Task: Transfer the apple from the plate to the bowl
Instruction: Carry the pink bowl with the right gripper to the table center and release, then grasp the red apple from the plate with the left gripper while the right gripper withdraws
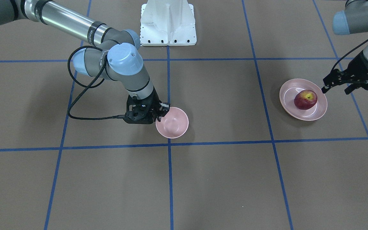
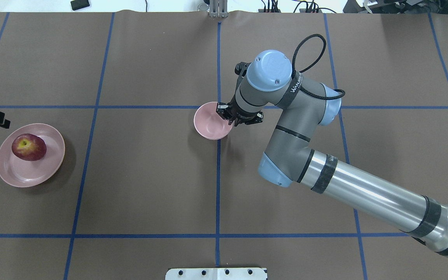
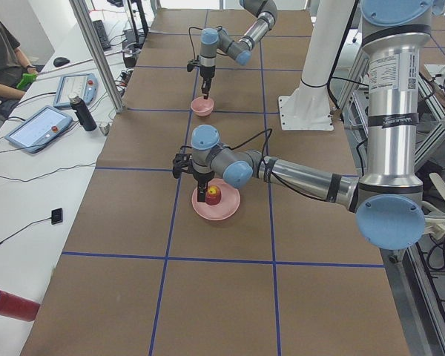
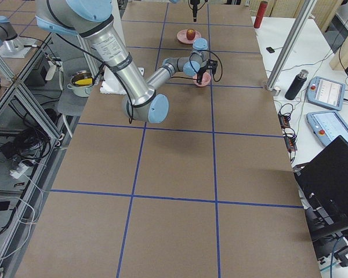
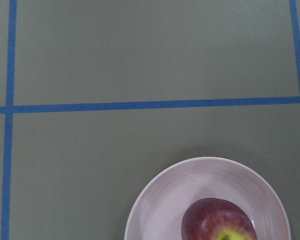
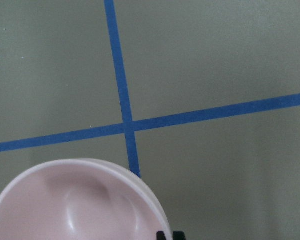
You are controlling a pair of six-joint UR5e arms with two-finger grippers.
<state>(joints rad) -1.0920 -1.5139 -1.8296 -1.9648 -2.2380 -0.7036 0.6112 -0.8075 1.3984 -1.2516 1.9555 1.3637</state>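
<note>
Apple (image 2: 28,147) lies on the far part of the plate (image 2: 14,175), on the left. Over the plate, off to one side of the fruit, the left gripper (image 1: 336,88) hangs with fingers spread. I judge it should centre over the apple, drop astride its widest part and close gently, since the round skin could slip. Farther out, at the centre, the right gripper (image 2: 228,115) looks pinched on the empty bowl's (image 2: 208,126) right rim. Lettering on the right arm (image 2: 364,192) starts "WAN"; the rest is unreadable.
</note>
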